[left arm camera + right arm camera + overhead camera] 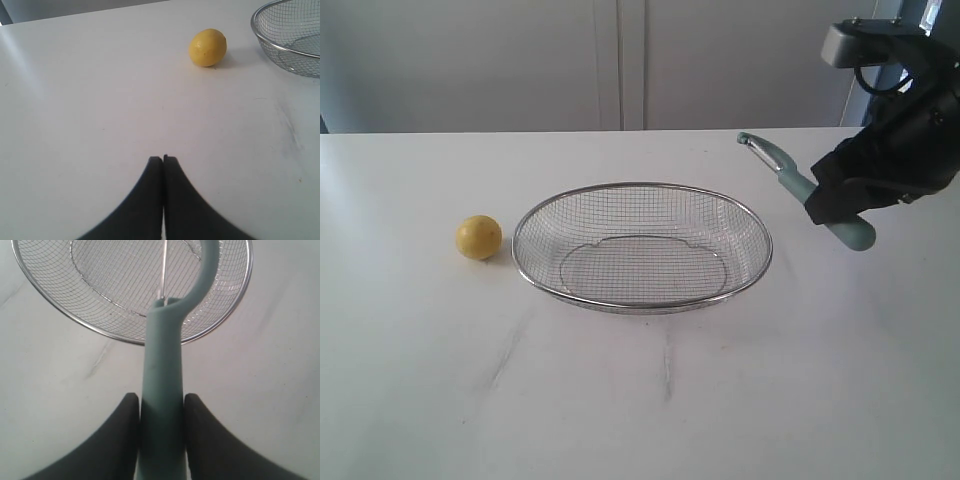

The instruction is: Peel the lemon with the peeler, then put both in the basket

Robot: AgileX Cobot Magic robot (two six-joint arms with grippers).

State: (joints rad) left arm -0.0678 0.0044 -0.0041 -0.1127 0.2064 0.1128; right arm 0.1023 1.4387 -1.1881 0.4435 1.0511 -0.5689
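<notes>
The yellow lemon (479,237) rests on the white table just left of the wire basket (520,248); in the left wrist view the lemon (207,47) lies well ahead of my left gripper (163,159), which is shut and empty. The left arm is out of the exterior view. My right gripper (840,205) hovers above the table right of the basket, shut on the teal handle of the peeler (788,177), whose metal blade head points up and toward the basket. In the right wrist view the peeler (162,390) sits between my fingers (122,430), above the basket rim (75,322).
The basket (260,35) holds nothing. Faint grey scuff marks (510,350) streak the tabletop in front of it. A pale wall (620,60) stands behind the table's far edge.
</notes>
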